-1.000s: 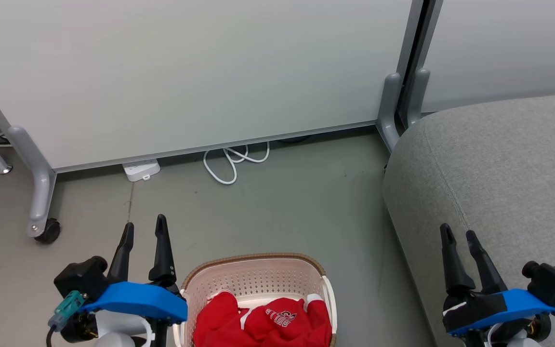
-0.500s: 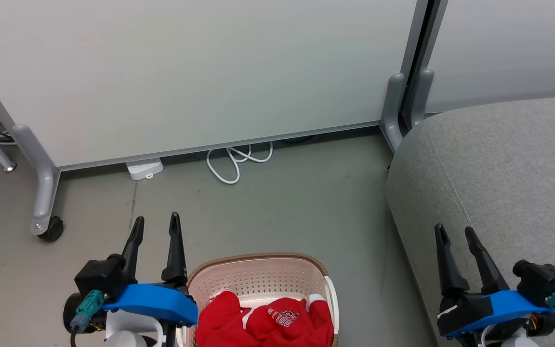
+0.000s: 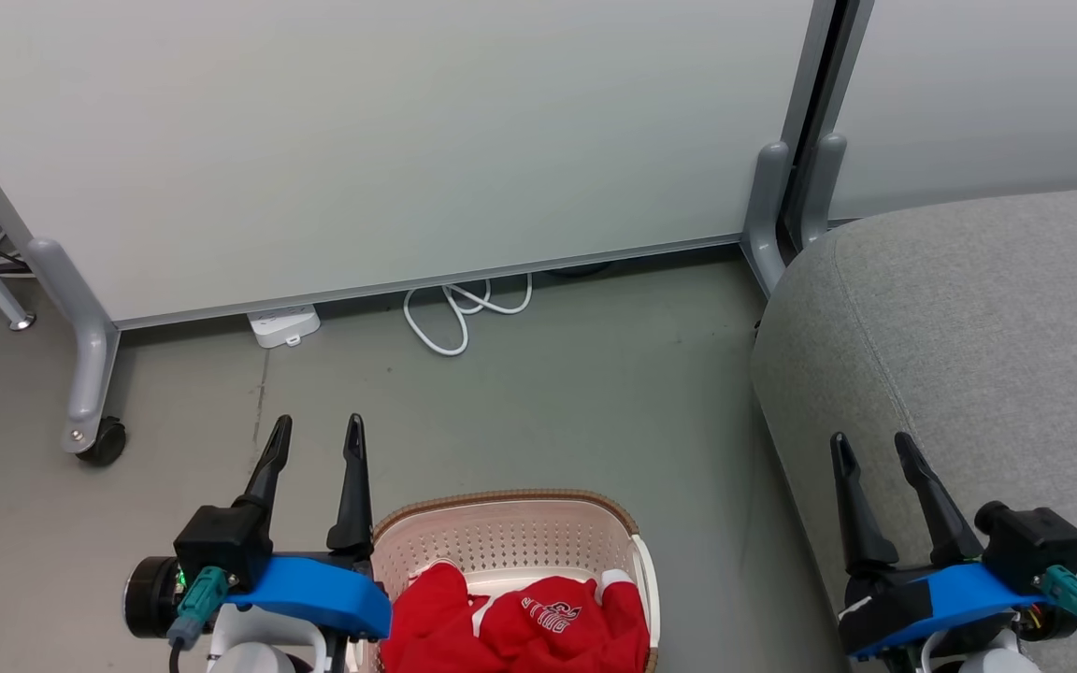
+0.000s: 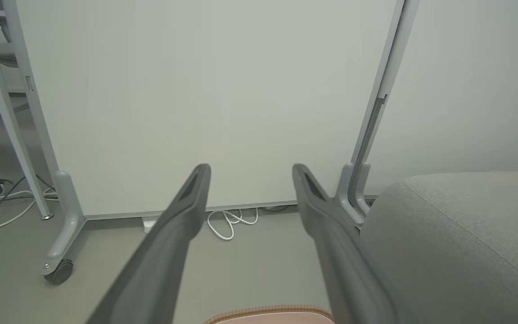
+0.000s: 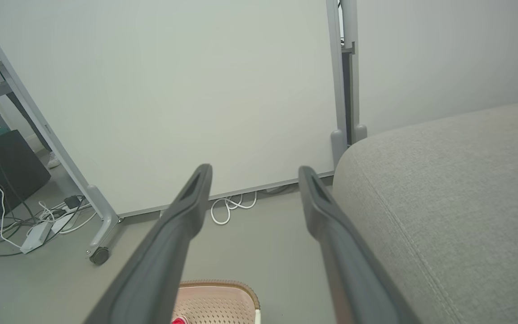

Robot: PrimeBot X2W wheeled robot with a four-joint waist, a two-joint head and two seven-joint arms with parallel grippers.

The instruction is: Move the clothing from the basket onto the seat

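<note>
head view: left gripper [image 3: 319, 422] shifted toward basket [image 3: 501, 496], jaws wide.

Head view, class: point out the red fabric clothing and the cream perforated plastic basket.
red fabric clothing [image 3: 548, 622], head view, lettered fold
cream perforated plastic basket [image 3: 501, 542], head view, far inner wall

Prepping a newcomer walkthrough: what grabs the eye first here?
The bright red clothing heaped in the cream basket, bottom centre of the head view, stands out against the grey floor. The big grey seat takes up the right side. The left gripper beside the basket and the right gripper by the seat's edge both have jaws open, holding nothing.
</note>
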